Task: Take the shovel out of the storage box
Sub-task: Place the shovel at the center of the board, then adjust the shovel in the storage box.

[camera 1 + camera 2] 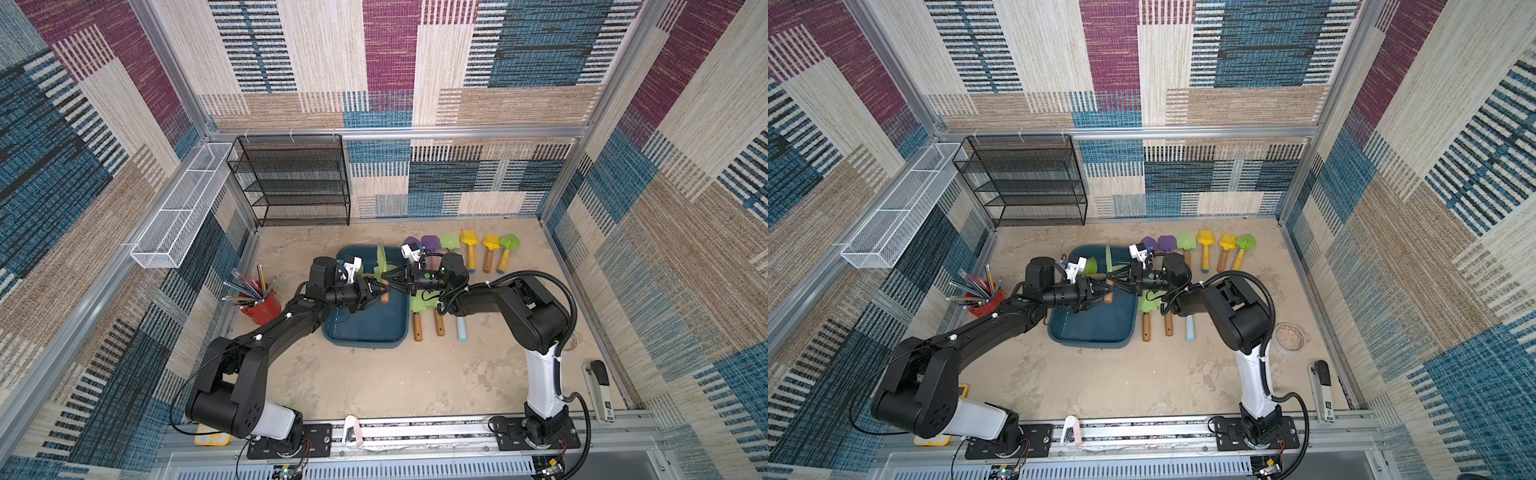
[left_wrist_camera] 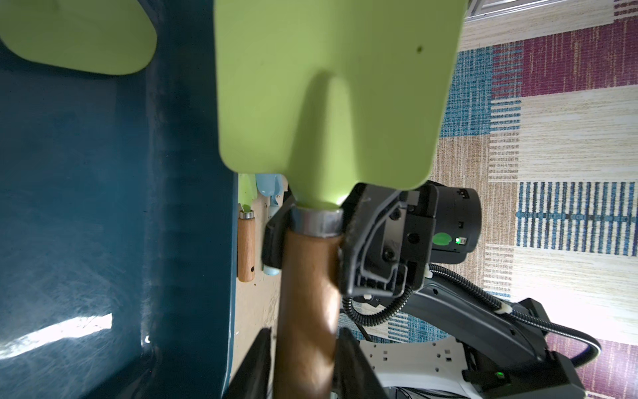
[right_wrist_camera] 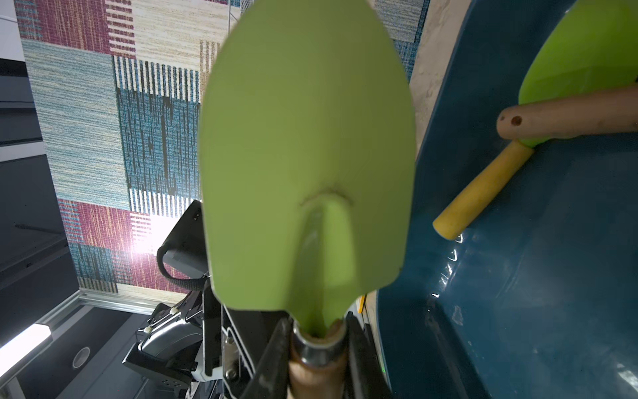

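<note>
— What can't you make out?
— Whether the left gripper (image 1: 381, 293) is pressing. In the left wrist view its fingers (image 2: 255, 373) flank the wooden handle but are cut off by the frame edge. I cannot tell a grip from a little slack. In both top views the arms hide the stretch of handle where the two grippers meet.
— And the right gripper (image 1: 387, 277)?
— Clamped on the shovel (image 2: 328, 86), fingers (image 3: 272, 359) tight on either side of the metal collar, just beyond the left fingertips. The green blade stands past both sets of fingers.
— The storage box (image 1: 365, 343)?
— Beneath the fingers; the shovel is held over it. Inside lies a second green shovel (image 3: 587, 51), off to the side of the right fingers.
— Surroundings?
— A mottled sandy table (image 1: 374, 382), a row of shovels (image 1: 469, 243) beyond the right gripper, and patchwork woven walls in blue, plum and beige.
</note>
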Controlling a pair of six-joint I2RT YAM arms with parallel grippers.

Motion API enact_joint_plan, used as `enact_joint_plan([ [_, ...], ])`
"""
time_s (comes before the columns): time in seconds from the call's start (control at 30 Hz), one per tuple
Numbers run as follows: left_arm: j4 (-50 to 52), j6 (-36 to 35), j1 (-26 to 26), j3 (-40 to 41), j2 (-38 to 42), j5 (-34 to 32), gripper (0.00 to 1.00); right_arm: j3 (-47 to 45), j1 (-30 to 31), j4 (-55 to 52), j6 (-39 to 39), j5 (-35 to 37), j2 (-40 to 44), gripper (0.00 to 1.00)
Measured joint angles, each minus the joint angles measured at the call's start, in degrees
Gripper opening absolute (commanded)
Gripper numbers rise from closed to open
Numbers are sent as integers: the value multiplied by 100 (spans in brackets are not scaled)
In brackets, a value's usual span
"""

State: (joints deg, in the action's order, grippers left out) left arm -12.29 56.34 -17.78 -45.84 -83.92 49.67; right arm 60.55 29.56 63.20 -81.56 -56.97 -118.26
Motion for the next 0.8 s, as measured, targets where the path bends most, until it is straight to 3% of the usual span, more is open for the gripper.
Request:
enact_joint_plan([
  [0.33,1021,-590,55,-577,271,-151,56,-216,-98,-101,221,4,201,16],
  [0.8,2865,-1867,424,-1272,640,-1165,58,-608,-616,-1532,1300,131,1132,16],
])
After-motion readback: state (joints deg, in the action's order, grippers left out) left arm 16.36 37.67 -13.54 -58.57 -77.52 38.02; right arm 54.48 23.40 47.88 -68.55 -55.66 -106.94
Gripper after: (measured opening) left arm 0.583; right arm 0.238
